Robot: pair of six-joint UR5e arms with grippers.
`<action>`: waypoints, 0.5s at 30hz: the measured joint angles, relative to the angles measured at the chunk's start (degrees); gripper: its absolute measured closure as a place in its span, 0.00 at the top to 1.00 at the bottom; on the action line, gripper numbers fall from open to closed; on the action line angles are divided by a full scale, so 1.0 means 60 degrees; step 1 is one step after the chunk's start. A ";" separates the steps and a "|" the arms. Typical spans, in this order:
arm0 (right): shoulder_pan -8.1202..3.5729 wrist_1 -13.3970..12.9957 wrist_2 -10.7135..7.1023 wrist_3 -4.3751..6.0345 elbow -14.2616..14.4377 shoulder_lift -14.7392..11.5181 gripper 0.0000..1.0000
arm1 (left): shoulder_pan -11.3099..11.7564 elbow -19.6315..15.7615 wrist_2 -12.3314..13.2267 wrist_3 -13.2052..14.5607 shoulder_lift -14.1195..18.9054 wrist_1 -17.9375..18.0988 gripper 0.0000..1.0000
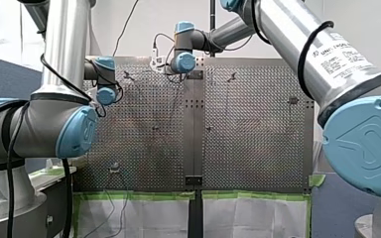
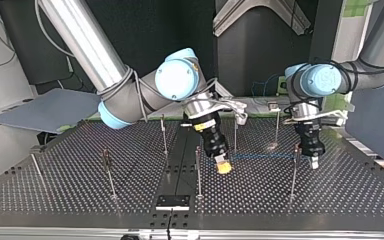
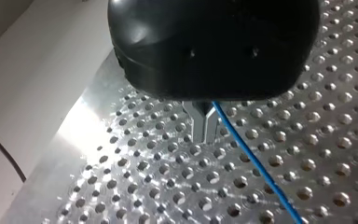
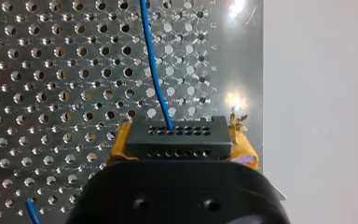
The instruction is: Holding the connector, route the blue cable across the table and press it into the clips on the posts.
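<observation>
Black body of my right gripper (image 4: 177, 147) fills the near part of the right wrist view. Its fingers are clamped on the connector (image 4: 176, 136), with the yellow pads (image 4: 120, 145) pressed against both short ends. The connector is a dark rectangular block with rows of small holes facing the camera. It sits square between the fingers and sticks out just past the pads.

The blue cable (image 4: 153, 70) leaves the hole row near the block's middle, bends slightly close to the block, then runs ahead of the gripper over the perforated tabletop (image 4: 51, 93). A second short bit of blue shows low beside the gripper body.

Top view: my right gripper hangs tilted over the tabletop's middle, pads down, just beside the middle post (image 2: 198, 170). The cable stretches level from it toward the view's right, above the tabletop, to my left gripper (image 2: 314, 161). On the way it meets the right-hand post (image 2: 293, 172); whether it is seated on that post cannot be told.

Left wrist view: the black body is close to the camera. The metal fingers (image 3: 199, 126) are nearly together, with only a thin dark slit between them. The cable comes out from under the body right against one finger's side and runs off diagonally above the holes. Cannot tell if it is pinched between the fingers or only lies beside them.
</observation>
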 joint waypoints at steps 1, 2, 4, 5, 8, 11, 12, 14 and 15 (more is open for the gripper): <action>0.0008 0.0005 0.0001 -0.0003 -0.0003 0.0013 0.00 | 0.0000 -0.0001 -0.0037 -0.0011 -0.0002 -0.0059 0.36; 0.0018 0.0010 0.0001 -0.0006 -0.0003 0.0032 0.00 | -0.0006 -0.0001 -0.0068 -0.0015 -0.0003 -0.0113 0.58; 0.0049 0.0029 0.0004 -0.0013 -0.0004 0.0106 0.00 | -0.0028 -0.0002 -0.0168 -0.0022 0.0004 -0.0257 0.65; 0.0062 0.0040 0.0005 -0.0017 -0.0006 0.0148 0.00 | -0.0039 -0.0004 -0.0226 -0.0023 0.0006 -0.0330 0.93; 0.0104 0.0064 0.0020 -0.0036 -0.0008 0.0311 0.00 | -0.0087 -0.0038 -0.0455 -0.0020 0.0012 -0.0580 1.00; 0.0135 0.0071 0.0064 -0.0041 -0.0009 0.0456 0.00 | -0.0117 -0.0130 -0.0610 -0.0042 0.0042 -0.0839 1.00; 0.0142 0.0071 0.0083 -0.0040 -0.0008 0.0504 0.00 | -0.0121 -0.0170 -0.0633 -0.0058 0.0061 -0.0921 1.00; 0.0145 0.0068 0.0104 -0.0028 -0.0009 0.0558 0.00 | -0.0126 -0.0283 -0.0647 -0.0091 0.0141 -0.1086 1.00; 0.0147 0.0065 0.0112 -0.0021 -0.0008 0.0585 0.00 | -0.0126 -0.0339 -0.0646 -0.0103 0.0190 -0.1158 1.00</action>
